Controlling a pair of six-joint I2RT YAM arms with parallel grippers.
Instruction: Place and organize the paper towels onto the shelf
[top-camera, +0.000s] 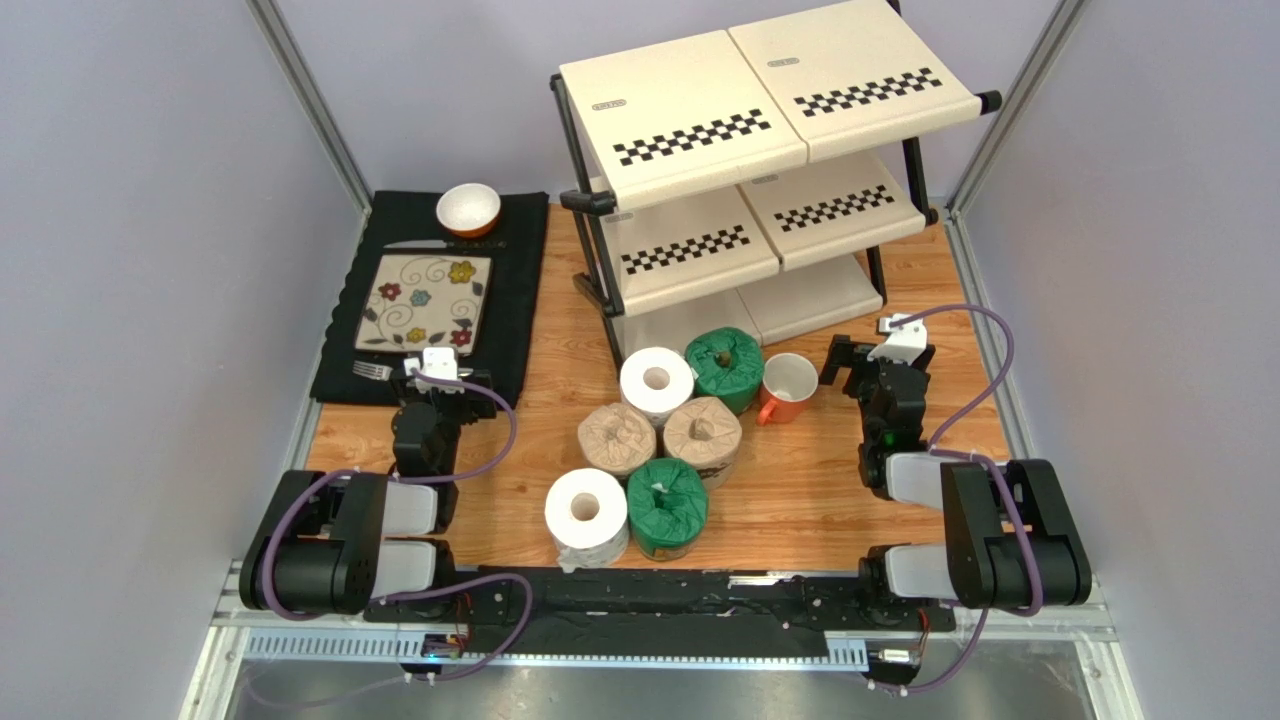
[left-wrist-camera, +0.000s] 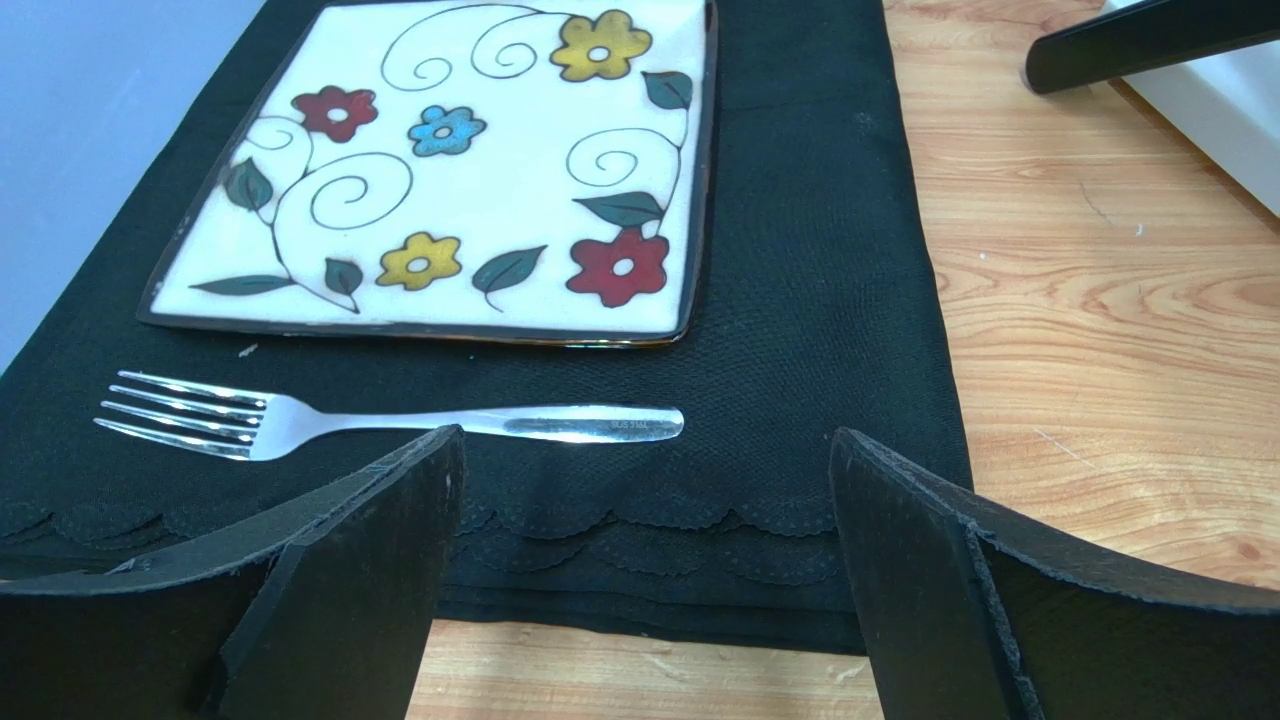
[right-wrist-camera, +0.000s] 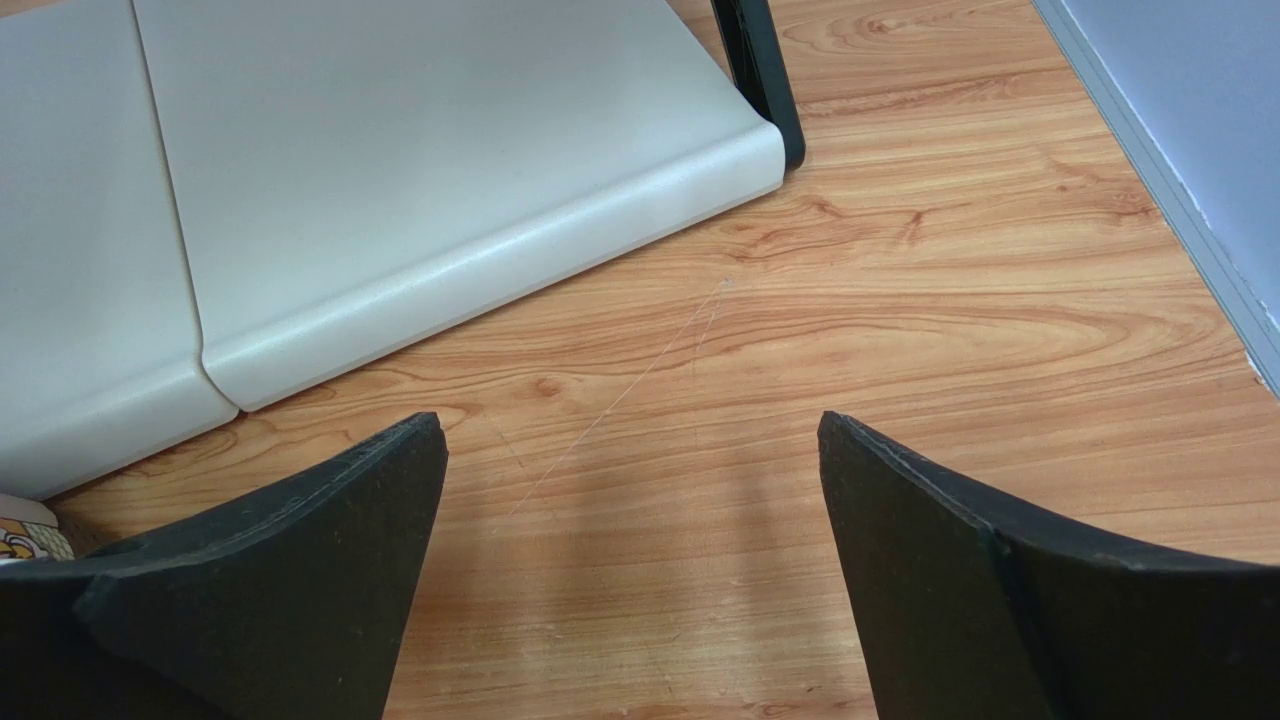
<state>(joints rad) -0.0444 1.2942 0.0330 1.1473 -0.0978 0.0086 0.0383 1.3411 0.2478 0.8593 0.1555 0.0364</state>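
The six paper towels (top-camera: 702, 435) are sitting bunched together mid-desk (top-camera: 812, 495), cores pointing up, just in front of the shelf (top-camera: 684, 135). None of them are on a tier yet. The left claw (left-wrist-camera: 639, 465) is hanging over the black placemat (left-wrist-camera: 812, 300) near the fork (left-wrist-camera: 391, 425), fingers spread wide and gripping nothing. The right claw (right-wrist-camera: 631, 450) is doing the same over bare wood beside the shelf's bottom panel.

These rolls are probably going to feel light and squishy, with slick wrap that could be slippery. They're fat too, so squeezing across the outside is likely asking for a slip. Dropping one finger into the hollow core and pinching the wall looks safer. The back green one is crowding the orange mug (top-camera: 786, 387), so it's looking like the awkward pick.
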